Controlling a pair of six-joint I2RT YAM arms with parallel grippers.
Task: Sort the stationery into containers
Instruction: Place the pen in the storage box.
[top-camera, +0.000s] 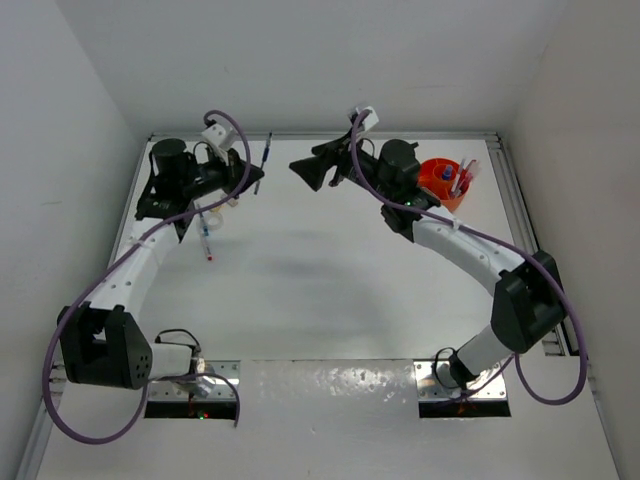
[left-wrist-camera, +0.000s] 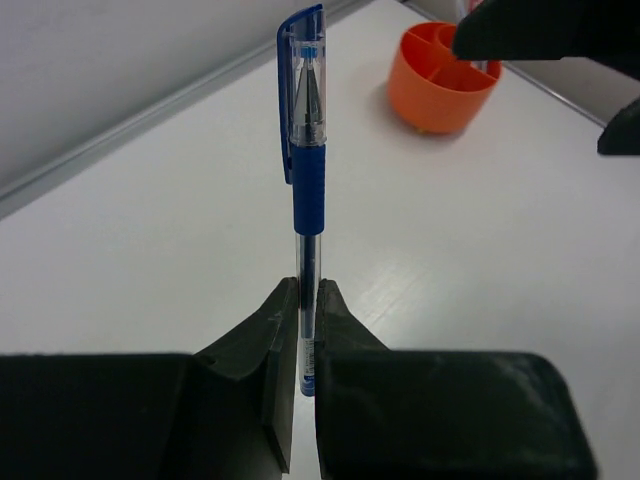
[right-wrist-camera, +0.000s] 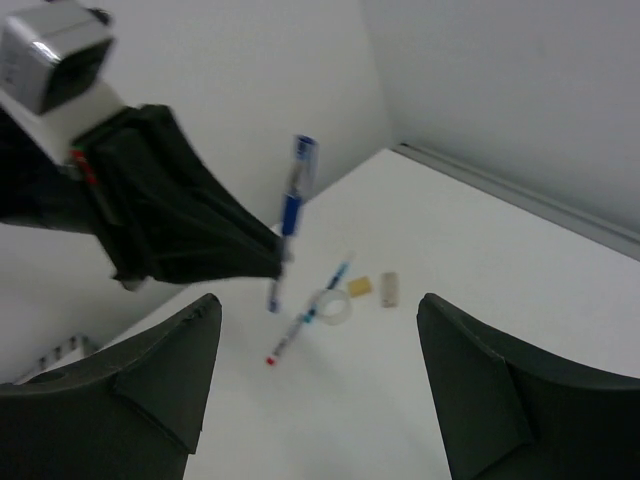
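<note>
Blue pen (left-wrist-camera: 308, 170), cap away from claw (left-wrist-camera: 308, 292)

No writing is legible in my views; the small label (left-wrist-camera: 305, 366) on the blue pen (left-wrist-camera: 308, 200) in my left tool (left-wrist-camera: 306, 296) is blurred.

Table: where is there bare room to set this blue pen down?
Free: the middle of the table, between the arms. Crowded: far left, where a loose pen, a ring and two small blocks lie near the left pincer; far right, around the orange tub.
</note>
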